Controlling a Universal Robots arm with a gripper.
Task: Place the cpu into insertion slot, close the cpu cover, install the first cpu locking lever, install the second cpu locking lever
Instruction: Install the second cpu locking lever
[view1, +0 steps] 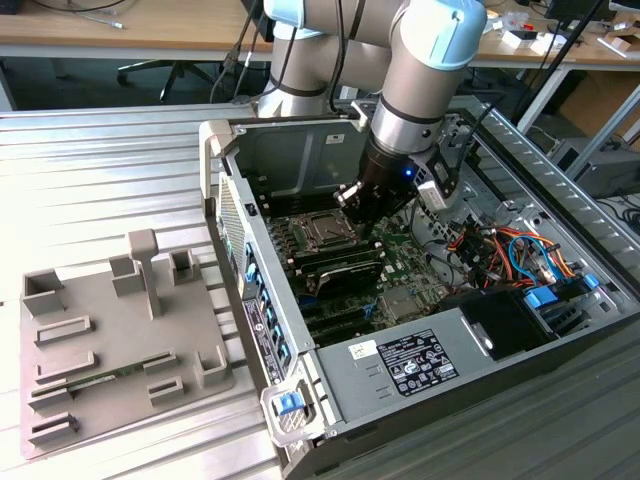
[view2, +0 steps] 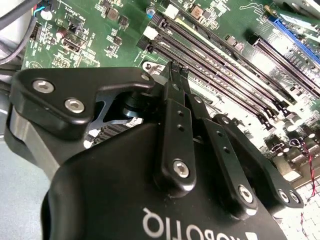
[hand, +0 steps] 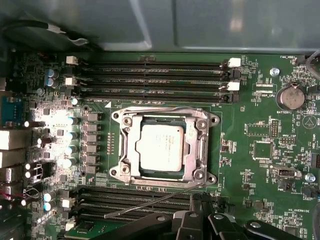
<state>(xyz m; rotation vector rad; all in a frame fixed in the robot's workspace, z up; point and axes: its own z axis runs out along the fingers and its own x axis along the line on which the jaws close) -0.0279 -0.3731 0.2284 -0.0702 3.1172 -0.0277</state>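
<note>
The cpu (hand: 160, 147), a dull silver square, sits in the socket on the green motherboard (hand: 260, 190). The silvery cpu cover (hand: 199, 145) lies flat around it, framing the chip. A thin locking lever (hand: 150, 201) slants free across the memory slots beside the socket, and its raised end reaches my gripper (hand: 200, 200). In the second wrist view my gripper (view2: 176, 70) has its black fingers (view2: 172, 125) pressed together at the tips, just above the board. In the exterior view my gripper (view1: 360, 200) hangs inside the open computer case, right beside the socket (view1: 322, 232).
Rows of memory slots (hand: 150, 75) flank the socket on two sides. The case walls (view1: 225, 160) and bundled cables (view1: 500, 245) crowd the arm. A grey fixture plate (view1: 110, 340) with blocks lies on the table at the exterior view's left.
</note>
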